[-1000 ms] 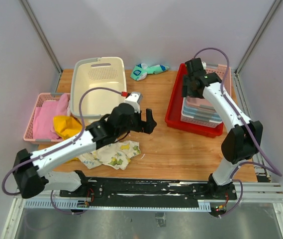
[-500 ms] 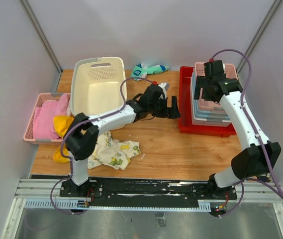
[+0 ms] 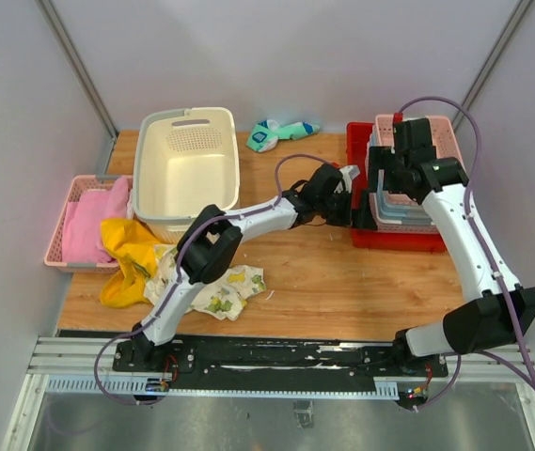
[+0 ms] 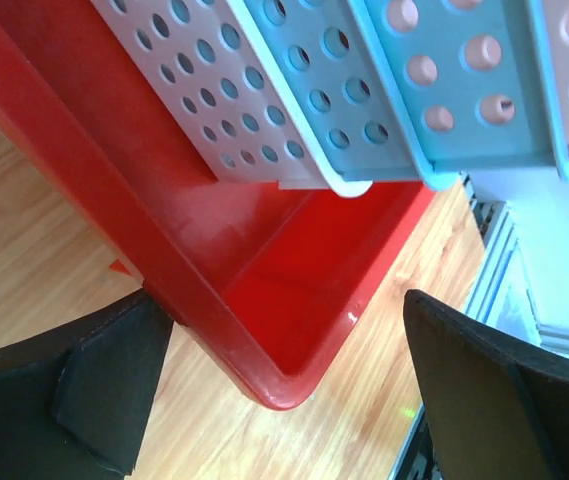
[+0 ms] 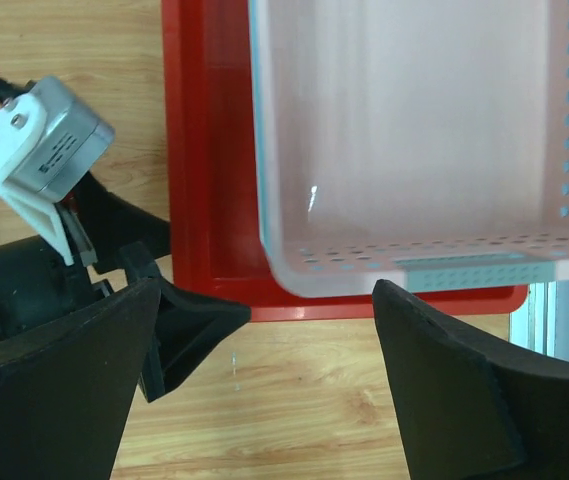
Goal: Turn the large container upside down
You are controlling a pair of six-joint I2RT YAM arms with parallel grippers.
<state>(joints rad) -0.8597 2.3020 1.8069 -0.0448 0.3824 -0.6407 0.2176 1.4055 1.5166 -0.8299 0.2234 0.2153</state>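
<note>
The large container (image 3: 187, 174) sits mouth-up at the far left of the bench (image 3: 314, 272), well apart from both claws. The left claw (image 4: 284, 310) is spread astride a corner of the red tray (image 4: 294, 260) (contact unclear). The right claw (image 5: 259, 310) hangs wide open over the top pink basket (image 5: 404, 130); overhead, its arm covers much of the stack.

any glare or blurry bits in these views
Left wrist: a pale sheen and one tiny glint on the red tray inner wall; the dark fingers at the bottom look soft. Right wrist: the pink basket floor is washed out, with one small glint. Top external: even light, faint shadows, the large container sharp.
</note>
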